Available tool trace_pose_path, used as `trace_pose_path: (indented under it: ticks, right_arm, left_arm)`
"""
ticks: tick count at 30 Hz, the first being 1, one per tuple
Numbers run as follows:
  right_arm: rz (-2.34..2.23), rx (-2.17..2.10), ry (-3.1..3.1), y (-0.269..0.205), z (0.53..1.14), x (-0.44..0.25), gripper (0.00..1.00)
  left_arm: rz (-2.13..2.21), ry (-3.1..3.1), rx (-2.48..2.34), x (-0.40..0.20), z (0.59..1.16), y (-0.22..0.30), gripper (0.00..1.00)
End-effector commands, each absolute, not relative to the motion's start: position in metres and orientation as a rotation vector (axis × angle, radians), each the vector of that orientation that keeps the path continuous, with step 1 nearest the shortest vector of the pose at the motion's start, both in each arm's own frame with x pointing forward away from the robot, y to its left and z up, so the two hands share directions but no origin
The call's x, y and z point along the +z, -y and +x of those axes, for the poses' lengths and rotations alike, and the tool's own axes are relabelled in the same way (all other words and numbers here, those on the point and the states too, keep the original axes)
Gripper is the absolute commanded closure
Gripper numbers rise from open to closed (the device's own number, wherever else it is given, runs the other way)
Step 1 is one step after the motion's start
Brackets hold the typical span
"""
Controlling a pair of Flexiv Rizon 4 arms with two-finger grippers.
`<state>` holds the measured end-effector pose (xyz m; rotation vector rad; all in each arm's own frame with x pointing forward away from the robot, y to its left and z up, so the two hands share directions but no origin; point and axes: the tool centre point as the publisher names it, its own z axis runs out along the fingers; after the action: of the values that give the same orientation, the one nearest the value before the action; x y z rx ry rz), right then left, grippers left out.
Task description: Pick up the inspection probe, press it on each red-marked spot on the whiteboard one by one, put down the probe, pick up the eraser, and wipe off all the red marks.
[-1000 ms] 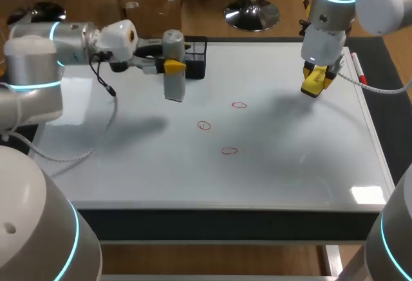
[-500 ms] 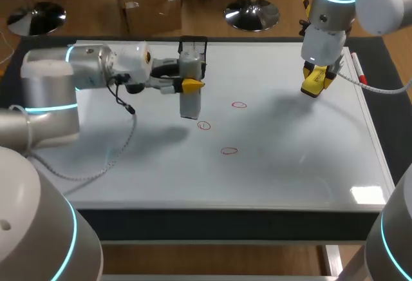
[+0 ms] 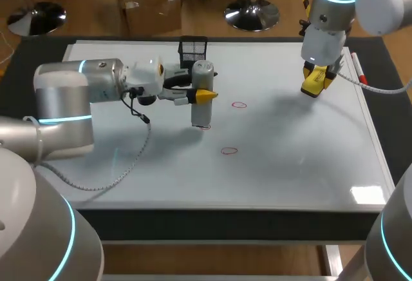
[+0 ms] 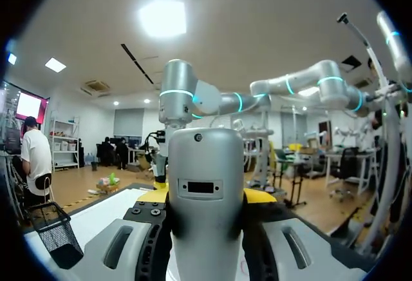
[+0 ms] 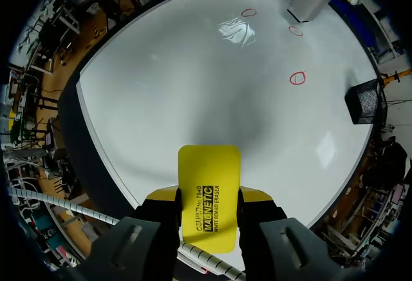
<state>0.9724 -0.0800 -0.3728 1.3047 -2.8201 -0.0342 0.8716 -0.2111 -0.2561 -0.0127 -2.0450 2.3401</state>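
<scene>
left hand [image 3: 202,94] clenched on an upright grey cylindrical inspection probe [image 3: 201,112], its lower end at the middle of the white whiteboard [image 3: 290,145], red circle marks [image 3: 239,105] just beside, right hand [image 3: 315,82] grasping a flat yellow eraser [image 5: 208,171] over the whiteboard's far right part

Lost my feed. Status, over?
Left hand shut on probe, upright at middle red mark. Right hand shut on eraser, off to the side. Nothing in the way.

Dark-framed table [image 3: 225,224], top white and glossy. Bright glare patch [image 3: 368,194] near its front right corner; black mesh basket [image 3: 192,50] at far edge
</scene>
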Motion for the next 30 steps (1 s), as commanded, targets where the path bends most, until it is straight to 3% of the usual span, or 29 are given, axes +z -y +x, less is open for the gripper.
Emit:
trace_pose_path:
  ticks: [1,30]
  right_arm:
    - [1.307,-0.031,2.818,0.081,0.973,-0.372,1.0]
    - [1.307,-0.031,2.818,0.081,0.973,-0.372,1.0]
  left_arm:
    - [-0.017,2.051,2.34,-0.258,0.877,0.215,1.0]
    - [-0.013,2.058,2.307,-0.282,0.882,0.218,1.0]
